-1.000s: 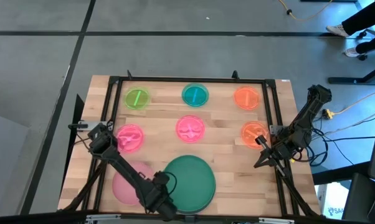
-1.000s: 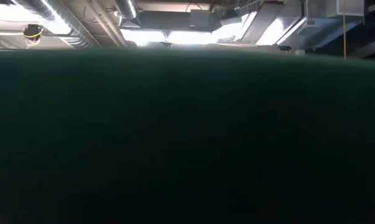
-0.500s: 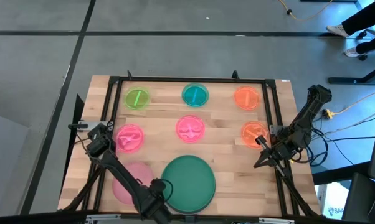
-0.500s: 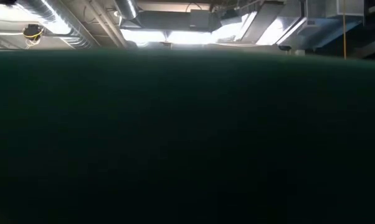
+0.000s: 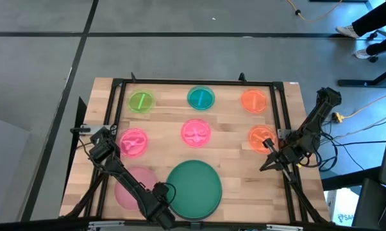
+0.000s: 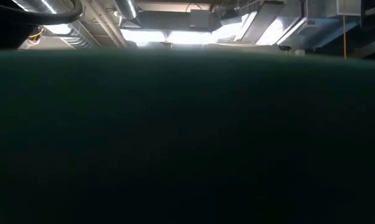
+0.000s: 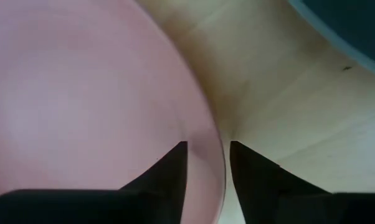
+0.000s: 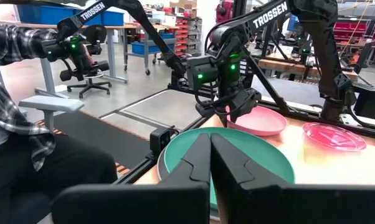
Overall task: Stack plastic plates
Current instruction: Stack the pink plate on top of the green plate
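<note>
Pink, round and opaque, the large plastic plate (image 7: 81, 106) at the table's near-left has its rim between the low-reaching left gripper's (image 7: 207, 163) narrowly spread fingers; the right gripper (image 8: 210, 163), fingers together, waits at right.

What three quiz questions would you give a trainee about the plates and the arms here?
1. True or false: the large dark green plate lies on top of the large pink plate.
2. The fingers of the left end effector stand on either side of which plate's rim? A) small teal plate B) large pink plate C) small lime green plate
3. Fill in: the number of small orange plates is ___.

Key: 1 false, they lie side by side; 2 B; 3 two.
</note>
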You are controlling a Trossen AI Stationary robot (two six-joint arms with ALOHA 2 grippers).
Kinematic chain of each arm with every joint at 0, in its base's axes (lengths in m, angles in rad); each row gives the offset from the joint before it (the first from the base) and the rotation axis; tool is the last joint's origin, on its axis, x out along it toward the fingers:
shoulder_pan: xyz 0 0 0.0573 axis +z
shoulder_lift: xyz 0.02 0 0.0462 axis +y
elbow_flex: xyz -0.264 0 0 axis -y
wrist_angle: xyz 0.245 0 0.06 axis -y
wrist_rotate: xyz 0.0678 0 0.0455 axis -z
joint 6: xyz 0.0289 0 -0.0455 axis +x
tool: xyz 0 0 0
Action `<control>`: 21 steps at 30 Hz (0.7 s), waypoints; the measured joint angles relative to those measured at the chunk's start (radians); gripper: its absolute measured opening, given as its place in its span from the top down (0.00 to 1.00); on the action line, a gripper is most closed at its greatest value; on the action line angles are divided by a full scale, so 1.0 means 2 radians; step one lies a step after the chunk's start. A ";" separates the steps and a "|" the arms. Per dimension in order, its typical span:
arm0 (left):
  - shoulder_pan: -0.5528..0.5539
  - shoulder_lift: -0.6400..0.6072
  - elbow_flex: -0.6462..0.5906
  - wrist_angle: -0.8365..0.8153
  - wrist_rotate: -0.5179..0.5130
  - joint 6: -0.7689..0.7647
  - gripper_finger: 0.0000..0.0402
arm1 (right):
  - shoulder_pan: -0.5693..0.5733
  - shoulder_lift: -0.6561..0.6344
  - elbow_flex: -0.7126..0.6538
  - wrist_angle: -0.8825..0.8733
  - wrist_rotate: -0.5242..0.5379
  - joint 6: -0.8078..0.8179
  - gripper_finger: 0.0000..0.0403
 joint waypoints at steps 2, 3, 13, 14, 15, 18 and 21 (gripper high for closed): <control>0.000 0.000 -0.001 0.000 0.003 0.010 0.80 | 0.000 0.000 0.000 0.000 0.000 0.000 0.99; 0.000 0.000 -0.001 0.000 0.004 0.013 0.83 | 0.000 0.000 0.000 0.000 0.000 0.000 0.99; 0.000 -0.001 0.033 -0.061 0.002 0.039 0.97 | 0.000 0.000 0.000 0.000 0.000 -0.003 0.99; 0.000 -0.001 0.045 -0.074 0.000 0.041 0.96 | 0.000 0.000 0.000 0.000 0.000 -0.003 0.99; 0.000 -0.001 0.057 -0.086 -0.003 0.044 0.97 | 0.000 0.000 0.000 0.000 0.000 -0.003 0.99; 0.000 -0.001 0.097 -0.110 -0.024 0.056 0.98 | 0.000 0.000 0.000 0.000 0.000 -0.004 0.99; 0.000 -0.001 0.139 -0.119 -0.064 0.068 0.98 | 0.000 0.000 0.000 0.000 0.000 -0.004 0.99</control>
